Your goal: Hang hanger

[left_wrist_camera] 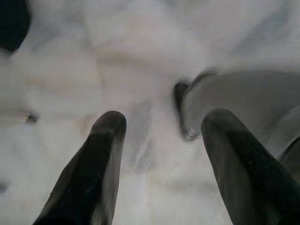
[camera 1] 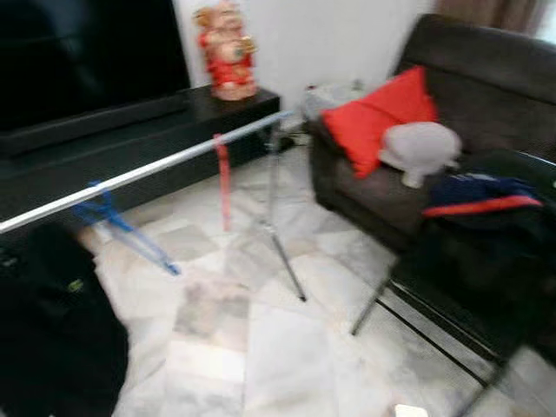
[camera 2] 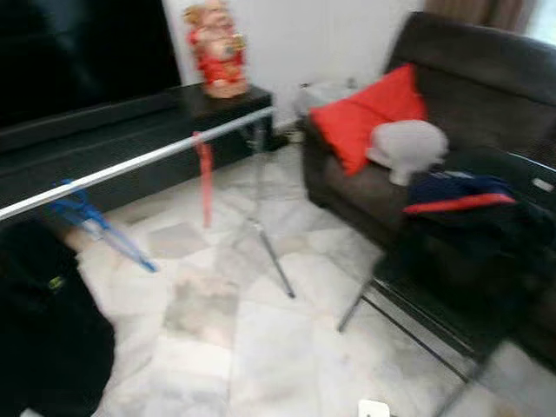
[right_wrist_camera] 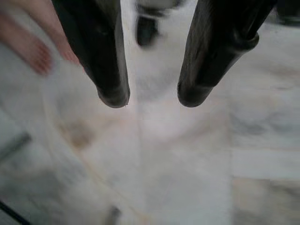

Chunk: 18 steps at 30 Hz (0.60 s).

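A silver clothes rail (camera 1: 148, 169) runs from the left edge toward the back, held up by a thin metal leg (camera 1: 282, 243). On it hang a blue hanger (camera 1: 109, 213) near the left and a red hanger (camera 1: 223, 178) further along. A black garment (camera 1: 52, 321) hangs at the near left. My left gripper (left_wrist_camera: 161, 129) is open, its two black fingers over pale marble floor. My right gripper (right_wrist_camera: 152, 98) is open too, with nothing between its fingers, also above the floor.
A dark sofa (camera 1: 486, 95) with a red cushion (camera 1: 378, 117) and a grey pillow (camera 1: 419, 148) stands at the right, behind a black chair with folded clothes. A black TV console (camera 1: 130, 139) with a red figurine (camera 1: 228, 52) lines the back. A person's bare foot (right_wrist_camera: 40, 42) is near my right gripper.
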{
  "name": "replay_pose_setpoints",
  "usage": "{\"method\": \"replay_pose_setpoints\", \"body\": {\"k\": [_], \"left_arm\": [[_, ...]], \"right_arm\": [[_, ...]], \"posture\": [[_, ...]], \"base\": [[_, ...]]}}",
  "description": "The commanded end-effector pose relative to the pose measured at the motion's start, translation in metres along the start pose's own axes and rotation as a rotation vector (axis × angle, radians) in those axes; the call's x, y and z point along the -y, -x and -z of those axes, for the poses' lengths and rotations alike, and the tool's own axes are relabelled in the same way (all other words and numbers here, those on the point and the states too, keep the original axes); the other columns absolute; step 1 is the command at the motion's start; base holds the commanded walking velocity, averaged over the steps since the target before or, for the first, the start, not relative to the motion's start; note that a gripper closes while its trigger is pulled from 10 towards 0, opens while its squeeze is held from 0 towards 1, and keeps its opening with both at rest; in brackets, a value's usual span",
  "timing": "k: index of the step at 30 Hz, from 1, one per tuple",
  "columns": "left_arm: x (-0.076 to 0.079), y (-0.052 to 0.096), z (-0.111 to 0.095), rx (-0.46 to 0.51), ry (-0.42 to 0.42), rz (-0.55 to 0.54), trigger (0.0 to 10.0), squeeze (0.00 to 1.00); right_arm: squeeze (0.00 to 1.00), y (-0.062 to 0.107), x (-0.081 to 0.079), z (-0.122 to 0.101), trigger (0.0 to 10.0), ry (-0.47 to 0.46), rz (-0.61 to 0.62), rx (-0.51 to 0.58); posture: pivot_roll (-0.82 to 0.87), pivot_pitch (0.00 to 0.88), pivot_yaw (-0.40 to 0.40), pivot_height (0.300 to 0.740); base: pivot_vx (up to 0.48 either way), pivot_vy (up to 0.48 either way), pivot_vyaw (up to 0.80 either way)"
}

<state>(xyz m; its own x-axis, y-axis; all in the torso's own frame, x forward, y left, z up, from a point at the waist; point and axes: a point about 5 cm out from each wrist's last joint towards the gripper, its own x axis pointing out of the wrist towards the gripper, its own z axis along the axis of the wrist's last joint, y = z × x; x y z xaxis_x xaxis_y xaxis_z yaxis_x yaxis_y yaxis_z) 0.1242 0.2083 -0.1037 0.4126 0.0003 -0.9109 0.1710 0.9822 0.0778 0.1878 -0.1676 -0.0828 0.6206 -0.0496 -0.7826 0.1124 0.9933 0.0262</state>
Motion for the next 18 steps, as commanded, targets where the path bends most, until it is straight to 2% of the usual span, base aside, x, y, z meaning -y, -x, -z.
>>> {"method": "replay_pose_setpoints", "body": {"k": [1,5,18], "left_arm": [[0.0038,-0.0022,-0.0118,0.029,0.000,0.011,10.0,0.00],[0.0039,-0.0023,-0.0128,0.032,0.003,0.011,10.0,0.00],[0.0036,-0.0024,-0.0136,0.032,0.013,0.012,10.0,0.00]], "right_arm": [[0.00,0.0022,0.0087,0.0079,10.0,-0.007,0.025,-0.017],[0.00,0.0018,0.0090,0.0062,10.0,-0.008,0.031,-0.014],[0.00,0.0014,0.0089,0.0045,10.0,-0.008,0.030,-0.010]], "posture": [[0.15,0.000,0.022,0.740],[0.15,0.000,0.019,0.740],[0.15,0.000,0.017,0.740]], "base": [[0.330,0.000,0.00],[0.328,0.000,0.00],[0.329,0.000,-0.78]]}}
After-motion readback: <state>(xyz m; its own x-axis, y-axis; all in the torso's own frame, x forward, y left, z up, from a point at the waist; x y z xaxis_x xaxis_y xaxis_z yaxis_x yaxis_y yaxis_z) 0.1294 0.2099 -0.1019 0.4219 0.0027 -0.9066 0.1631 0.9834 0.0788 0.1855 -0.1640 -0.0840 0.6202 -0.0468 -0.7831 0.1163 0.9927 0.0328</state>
